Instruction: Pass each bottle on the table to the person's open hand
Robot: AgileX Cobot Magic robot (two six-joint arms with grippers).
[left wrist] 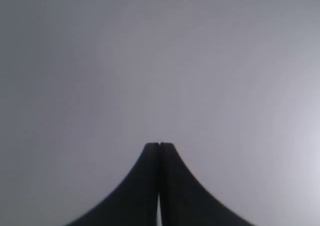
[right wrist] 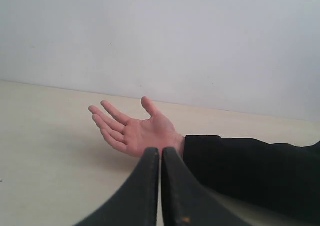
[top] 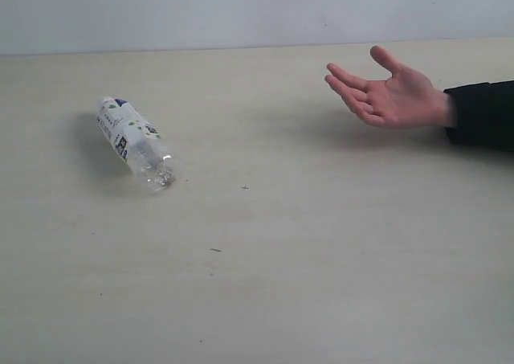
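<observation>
1 clear white-labelled plastic bottle (top: 132, 141) lies on cream surface (top: 321, 284); bare open hand (top: 389, 95) apart; left tool (left wrist: 159, 145), right tool (right wrist: 160, 150) closed.

A plain, matte, pale grey-white wall (top: 241, 10) spans the 12 o'clock side of the exterior view. Its lower edge runs straight from 9 to 3 o'clock, rising slightly.

The exterior view looks down at a slant across the broad pale cream table (top: 321, 284) toward its far edge. The left wrist view faces a blank grey surface (left wrist: 150, 61) and little else. The right wrist view sits well above the table, close to the bare open hand with a black cuff (right wrist: 135, 128) (the exterior view shares it), facing the far edge.
</observation>
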